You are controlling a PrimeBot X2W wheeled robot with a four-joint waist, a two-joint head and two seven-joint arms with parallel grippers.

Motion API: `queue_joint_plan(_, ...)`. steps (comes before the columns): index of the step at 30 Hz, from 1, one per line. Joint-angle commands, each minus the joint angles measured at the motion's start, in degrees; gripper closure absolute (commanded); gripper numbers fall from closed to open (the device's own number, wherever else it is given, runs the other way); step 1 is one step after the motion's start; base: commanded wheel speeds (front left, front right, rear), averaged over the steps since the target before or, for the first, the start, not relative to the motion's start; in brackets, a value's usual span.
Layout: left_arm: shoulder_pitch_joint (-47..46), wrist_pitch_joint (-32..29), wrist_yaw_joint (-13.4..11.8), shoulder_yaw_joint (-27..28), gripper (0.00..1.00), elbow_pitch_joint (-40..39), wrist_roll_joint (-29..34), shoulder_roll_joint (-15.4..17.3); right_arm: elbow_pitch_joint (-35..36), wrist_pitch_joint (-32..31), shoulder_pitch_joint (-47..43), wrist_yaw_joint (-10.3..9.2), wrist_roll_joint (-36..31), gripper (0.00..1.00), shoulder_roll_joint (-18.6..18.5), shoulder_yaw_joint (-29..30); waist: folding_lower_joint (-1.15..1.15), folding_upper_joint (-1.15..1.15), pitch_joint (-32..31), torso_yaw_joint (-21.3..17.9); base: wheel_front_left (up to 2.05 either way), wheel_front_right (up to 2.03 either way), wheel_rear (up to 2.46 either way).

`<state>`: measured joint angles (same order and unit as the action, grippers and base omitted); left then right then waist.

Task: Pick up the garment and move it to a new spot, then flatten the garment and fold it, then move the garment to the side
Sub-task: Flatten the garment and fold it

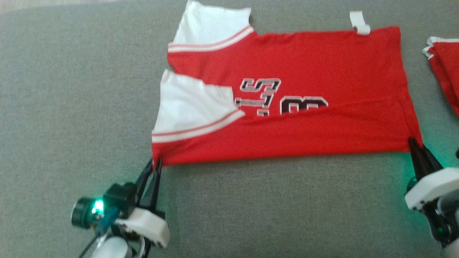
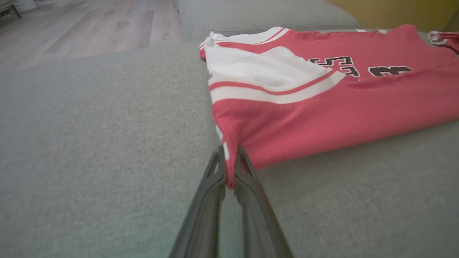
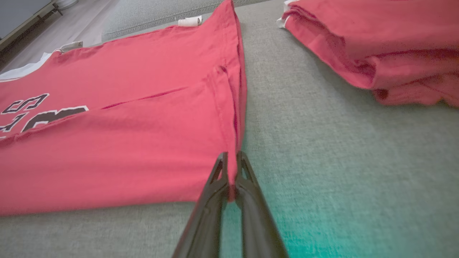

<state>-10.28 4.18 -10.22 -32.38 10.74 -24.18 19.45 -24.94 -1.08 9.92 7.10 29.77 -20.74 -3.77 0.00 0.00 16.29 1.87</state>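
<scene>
The garment (image 1: 294, 118) is a red jersey with white sleeves and dark lettering, lying sideways on the grey cushion with its near long edge folded over. My left gripper (image 1: 155, 164) is shut on its near left corner (image 2: 229, 168), by the sleeve end. My right gripper (image 1: 412, 140) is shut on the near right corner at the hem (image 3: 233, 168). In both wrist views a pinch of red cloth sits between the closed fingers. A white tag (image 1: 359, 22) sticks out at the far hem edge.
A stack of folded red garments (image 3: 376, 46) lies on the cushion (image 1: 71, 89) to the right, close to my right gripper, also at the head view's right edge (image 1: 444, 68). Grey cushion stretches bare on the left and in front. Wooden floor (image 2: 89, 25) lies beyond the far edge.
</scene>
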Motion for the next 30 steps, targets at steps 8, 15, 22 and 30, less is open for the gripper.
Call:
queue_joint_plan(8, 6.2, -0.2, -2.4, 0.7, 1.00, -4.8, -0.9, 2.0, 5.1, -1.1, -7.4, 0.39, 0.8, 1.00, -2.9, 2.2, 0.00, 0.00, -4.7, 1.3, 0.00, 0.00, 0.00)
queue_joint_plan(15, 9.8, -0.3, -2.9, -0.9, 1.00, -6.8, -1.1, 1.8, 8.0, -2.8, -13.5, 0.39, 0.5, 1.00, -3.7, 4.8, 0.00, 0.00, -7.1, 2.4, 0.00, 0.00, 0.00)
queue_joint_plan(22, 12.0, -1.2, -2.4, -2.1, 1.00, -7.7, -1.6, 2.7, 10.5, -4.3, -18.1, 0.39, -0.2, 1.00, -3.0, 7.2, 0.00, 0.00, -8.4, 2.2, 0.00, 0.00, 0.00)
queue_joint_plan(30, 11.7, -1.8, -1.9, -2.8, 1.00, -7.2, -2.0, 2.8, 12.0, -5.5, -19.2, 0.39, -2.2, 0.61, -1.4, 8.6, 0.00, 0.00, -8.2, 1.3, 0.00, 0.00, 0.00)
